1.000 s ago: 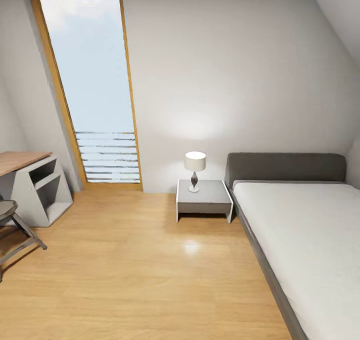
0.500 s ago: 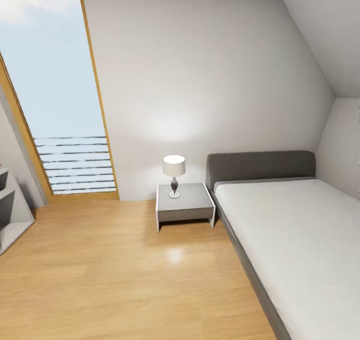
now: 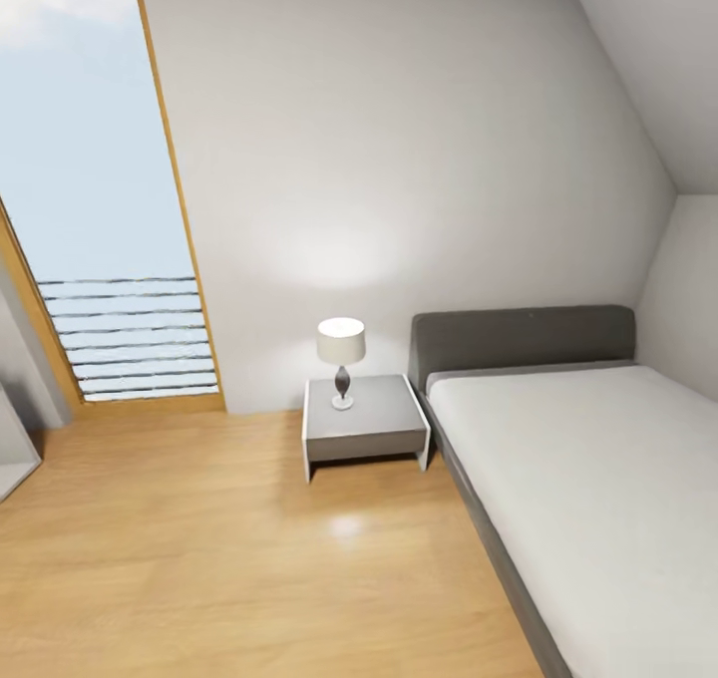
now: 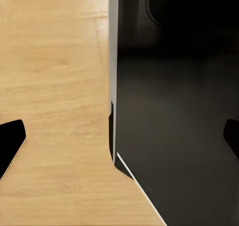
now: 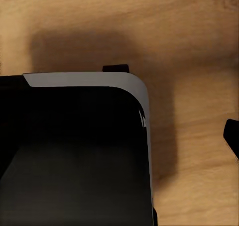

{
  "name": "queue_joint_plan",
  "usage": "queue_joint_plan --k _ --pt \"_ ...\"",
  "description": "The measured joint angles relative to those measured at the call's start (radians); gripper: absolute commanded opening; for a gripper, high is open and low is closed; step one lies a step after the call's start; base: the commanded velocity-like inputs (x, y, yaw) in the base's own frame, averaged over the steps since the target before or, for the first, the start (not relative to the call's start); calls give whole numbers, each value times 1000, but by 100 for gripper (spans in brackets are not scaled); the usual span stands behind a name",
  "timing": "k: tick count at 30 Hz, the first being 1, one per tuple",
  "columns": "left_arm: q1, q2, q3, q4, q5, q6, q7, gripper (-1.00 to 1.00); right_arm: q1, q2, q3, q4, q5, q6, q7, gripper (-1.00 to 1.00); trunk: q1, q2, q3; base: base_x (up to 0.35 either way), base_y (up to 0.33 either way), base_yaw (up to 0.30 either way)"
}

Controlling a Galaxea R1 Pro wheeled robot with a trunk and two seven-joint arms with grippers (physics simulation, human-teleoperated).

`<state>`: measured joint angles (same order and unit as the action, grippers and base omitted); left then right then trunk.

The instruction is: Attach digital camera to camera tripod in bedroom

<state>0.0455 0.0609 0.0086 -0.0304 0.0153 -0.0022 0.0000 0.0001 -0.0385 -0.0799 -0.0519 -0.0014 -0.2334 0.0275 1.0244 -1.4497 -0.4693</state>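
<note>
The robot's base [image 4: 174,136] is a big black body with a thin white edge and a rounded corner [image 5: 134,86]. The tips of the fingers [image 4: 10,141] are black, flat and angular.

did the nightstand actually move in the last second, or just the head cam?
No. The nightstand keeps its spot beside the bed and against the wall; everything shifted together, so the camera moved.

Head view: grey-framed bed with white mattress [image 3: 598,499] cut off at right and bottom edges. Tall oak-framed window [image 3: 90,209] cut off at top and left.
</note>
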Motion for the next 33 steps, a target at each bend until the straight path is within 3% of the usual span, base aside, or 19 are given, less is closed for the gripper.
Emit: queue_joint_plan --k 14,33 --pt "0 0 0 0 0 0 0 100 0 0 0 0 0 0 -2 100 0 0 0 342 0 34" --pt "0 1 0 0 0 0 0 100 0 0 0 0 0 0 -3 100 0 0 0 342 0 262"
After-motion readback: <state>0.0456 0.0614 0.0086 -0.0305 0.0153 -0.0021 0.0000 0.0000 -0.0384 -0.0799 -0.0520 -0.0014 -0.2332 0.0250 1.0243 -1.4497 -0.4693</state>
